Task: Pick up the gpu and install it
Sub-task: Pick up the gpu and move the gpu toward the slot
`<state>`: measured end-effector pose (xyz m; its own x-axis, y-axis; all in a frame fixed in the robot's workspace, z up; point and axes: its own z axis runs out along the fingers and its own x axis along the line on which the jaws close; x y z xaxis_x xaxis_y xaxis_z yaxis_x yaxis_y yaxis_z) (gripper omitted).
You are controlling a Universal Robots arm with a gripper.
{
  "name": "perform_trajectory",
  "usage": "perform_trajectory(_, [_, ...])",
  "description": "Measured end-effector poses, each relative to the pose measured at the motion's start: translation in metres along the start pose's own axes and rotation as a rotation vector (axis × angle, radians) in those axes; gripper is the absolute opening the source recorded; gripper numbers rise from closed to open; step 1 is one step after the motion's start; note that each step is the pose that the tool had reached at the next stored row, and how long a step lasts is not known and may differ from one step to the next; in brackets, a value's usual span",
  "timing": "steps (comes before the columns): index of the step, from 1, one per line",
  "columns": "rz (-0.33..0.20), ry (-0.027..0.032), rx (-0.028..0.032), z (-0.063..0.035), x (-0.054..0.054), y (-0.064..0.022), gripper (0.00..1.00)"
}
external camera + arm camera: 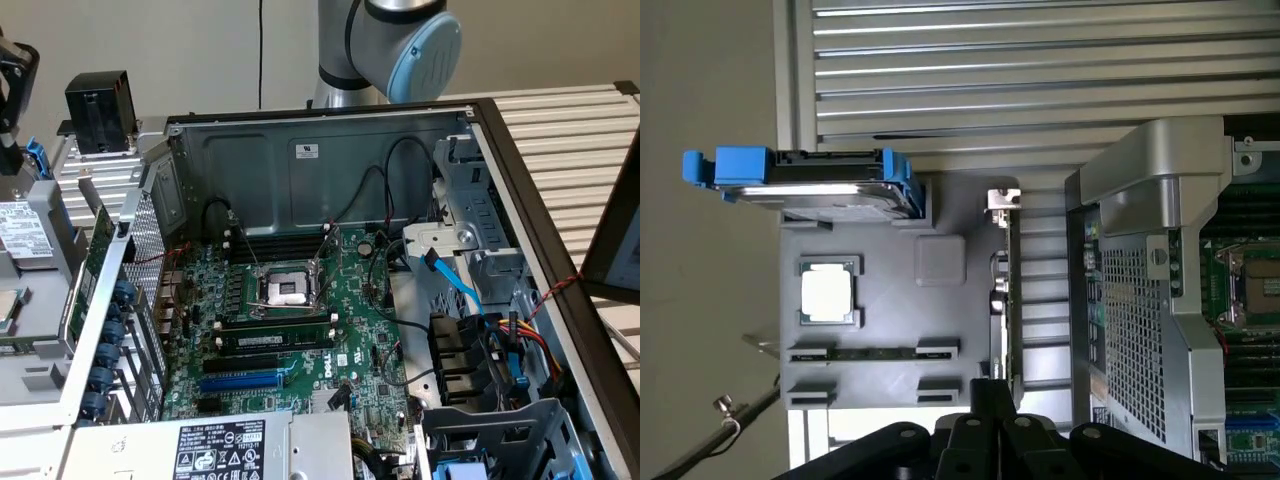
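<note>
The gpu (1007,290) stands on its edge in a slot of the grey parts holder (940,215), its metal end bracket (1002,197) at one end. In the exterior view the gpu (88,270) is a thin green strip just outside the case wall, on the exterior view's left. My gripper (992,392) hovers well above the holder, over the card's other end. Its black fingers are pressed together with nothing between them. The green motherboard (300,330) lies in the open computer case (330,160), with a blue expansion slot (245,380) near the front.
The holder also carries a hard drive in a blue caddy (800,180), a processor chip (827,293) and a memory stick (875,352). A perforated case wall (1130,320) rises beside the gpu. Cables (500,340) and drive cages crowd the case on the exterior view's right.
</note>
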<state>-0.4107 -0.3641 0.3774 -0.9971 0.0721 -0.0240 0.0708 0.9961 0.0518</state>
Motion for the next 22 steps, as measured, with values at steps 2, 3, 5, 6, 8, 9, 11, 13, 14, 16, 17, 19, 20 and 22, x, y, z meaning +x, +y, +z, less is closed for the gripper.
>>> perform_trajectory(2, [0.0, 0.0, 0.0001, 0.0, 0.0, 0.0, 0.11])
perform_trajectory(3, [0.0, 0.0, 0.0, 0.0, 0.0, 0.0, 0.11])
perform_trajectory(5, [0.0, 0.0, 0.0, 0.0, 0.0, 0.0, 0.11])
perform_trajectory(6, [0.0, 0.0, 0.0001, 0.0, 0.0, 0.0, 0.11])
perform_trajectory(8, [0.0, 0.0, 0.0, 0.0, 0.0, 0.0, 0.11])
perform_trajectory(9, [0.0, 0.0, 0.0, 0.0, 0.0, 0.0, 0.11])
perform_trajectory(11, [0.0, -0.0004, 0.0, 0.0, 0.0, 0.0, 0.11])
perform_trajectory(13, [0.0, -0.007, 0.0001, 0.0, 0.003, 0.0002, 0.11])
perform_trajectory(14, [-0.001, -0.0163, -0.0002, 0.0003, 0.005, 0.0004, 0.11])
perform_trajectory(16, [-0.002, -0.0386, -0.0014, 0.0007, 0.007, 0.0011, 0.11])
perform_trajectory(17, [-0.003, -0.0511, -0.0024, 0.0008, 0.008, 0.0013, 0.11])
perform_trajectory(19, [-0.003, -0.0654, -0.0034, 0.0019, 0.011, 0.0011, 0.11])
perform_trajectory(20, [-0.003, -0.0692, -0.0038, 0.0025, 0.014, 0.0009, 0.11])
perform_trajectory(22, [-0.003, -0.0717, -0.0041, 0.0031, 0.019, 0.0005, 0.11])
